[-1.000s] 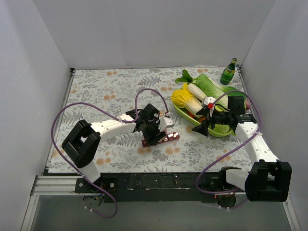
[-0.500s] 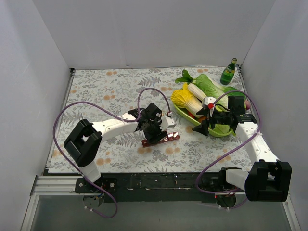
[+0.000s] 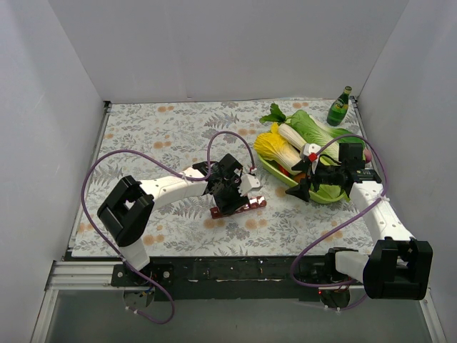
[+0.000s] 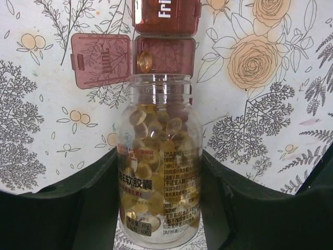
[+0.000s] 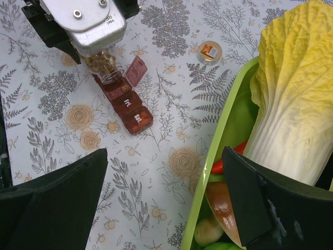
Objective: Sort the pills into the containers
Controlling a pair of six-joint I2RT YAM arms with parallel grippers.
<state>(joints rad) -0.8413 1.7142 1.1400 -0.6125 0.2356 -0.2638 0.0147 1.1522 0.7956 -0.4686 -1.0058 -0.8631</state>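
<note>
Pills [image 4: 152,130] fill a clear jar [image 4: 171,179] as an amber mass, held near the middle of the flowered table [image 3: 157,128].

On the right side, a long green tray [image 5: 225,130] carries a cabbage [image 5: 296,88]. The right gripper [image 5: 164,172] hovers over the tray's near-left rim, fingers spread wide and holding nothing.

The left arm reaches in from the near left, its wrist bent down. The left gripper [image 4: 158,177] is clamped on the jar's sides, tipping the open mouth onto the dark-red containers [image 4: 166,15].

One compartment [image 4: 171,54] is open with its flap [image 4: 100,61] thrown aside, and a single pill [image 4: 144,61] lies in it. The gold lid [image 5: 210,51] lies on the table, well to the far right of the strip.

The likely trouble is tipping. A little more tilt could release a clump, overfilling the cell or scattering pills onto the cloth. The mouth looks about as wide as the cell, so a small drift would drop pills outside it. Pressing the rim down could also shove the light strip.
</note>
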